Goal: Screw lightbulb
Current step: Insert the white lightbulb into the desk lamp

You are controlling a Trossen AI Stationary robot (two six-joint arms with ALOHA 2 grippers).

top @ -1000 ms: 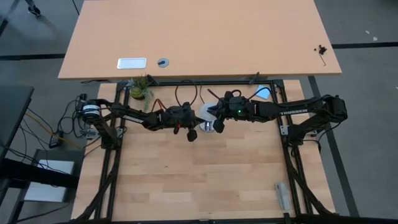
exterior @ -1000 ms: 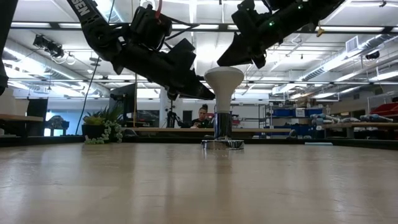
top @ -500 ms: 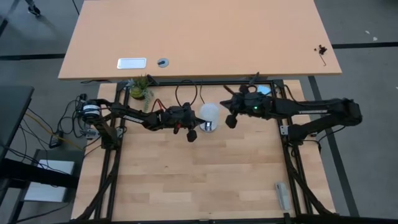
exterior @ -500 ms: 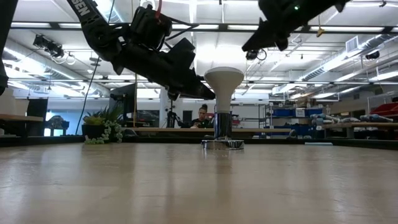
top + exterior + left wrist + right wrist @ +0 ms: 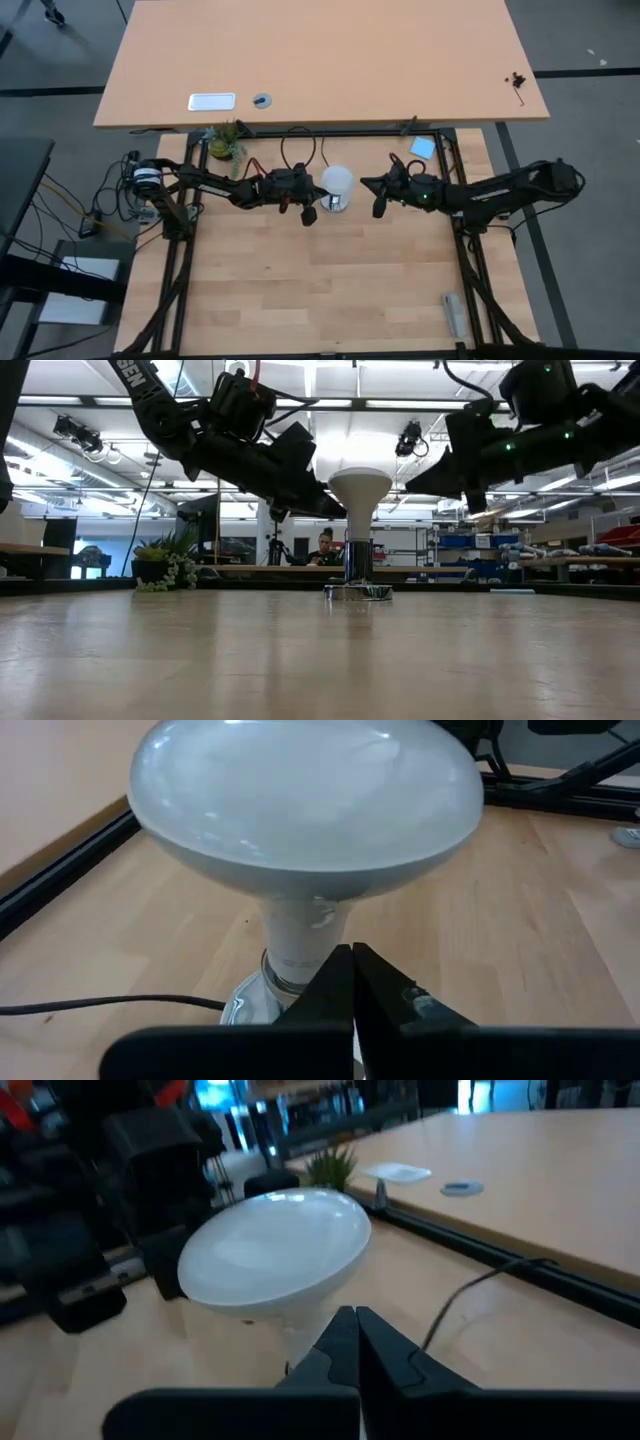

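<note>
The white lightbulb (image 5: 337, 181) stands upright, its narrow base down in the round silver socket (image 5: 333, 204) on the table; it also shows in the low view (image 5: 360, 490). My left gripper (image 5: 352, 952) is shut, just left of the bulb (image 5: 305, 810), tips at the height of its neck (image 5: 335, 512). My right gripper (image 5: 378, 200) is shut and empty, raised to the right of the bulb (image 5: 275, 1255), clear of it (image 5: 425, 472). My left gripper's shut fingertips (image 5: 340, 965) point about level from the table's left at the bulb's neck (image 5: 300, 935), just above the socket. I cannot tell whether they touch it.
A black cord (image 5: 100, 1008) runs from the socket across the table. A small plant (image 5: 224, 142) and a blue pad (image 5: 423, 148) sit at the far edge, a grey object (image 5: 455, 312) near right. A larger desk (image 5: 320, 60) stands beyond; a person (image 5: 325, 545) sits far off.
My right gripper has left the top of the bulb and drawn back toward the table's right edge. The bulb stays upright in the socket.
</note>
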